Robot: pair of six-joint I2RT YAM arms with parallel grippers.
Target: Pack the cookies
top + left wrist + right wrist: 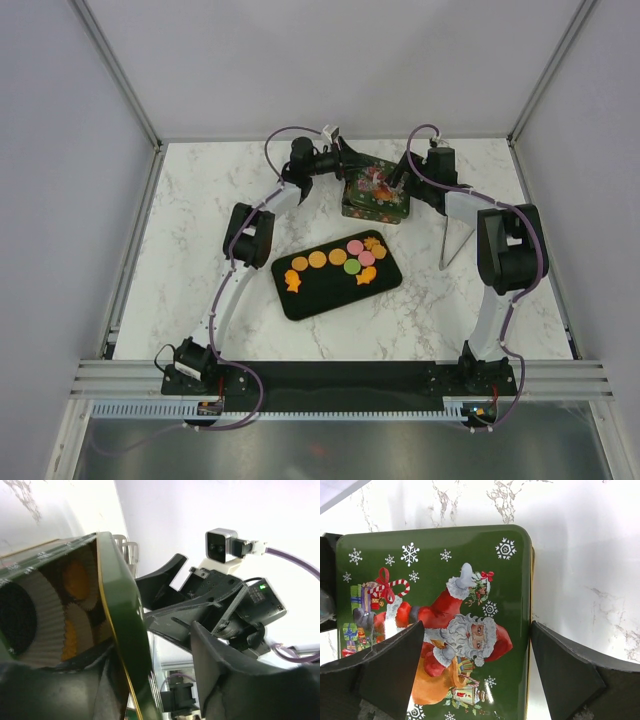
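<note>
On the black tray (pixel 300 303) at mid-table, cookies (pixel 340 262) are laid in loose rows; more are seen in white paper cups (pixel 47 630) inside the green Christmas tin (pixel 375 195) behind it. Its Santa lid (pixel 445 580), seen ajar, is flanked by the left gripper (pixel 345 165) and right gripper (pixel 402 186). Both jaws are spread, with nothing gripped.

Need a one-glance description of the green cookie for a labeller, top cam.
Find the black tray in the middle of the marble table, nearer the arm bases than the Christmas tin. In the cluster at its right end sits the green cookie: round, the sole green among pink and orange cookies.
</note>
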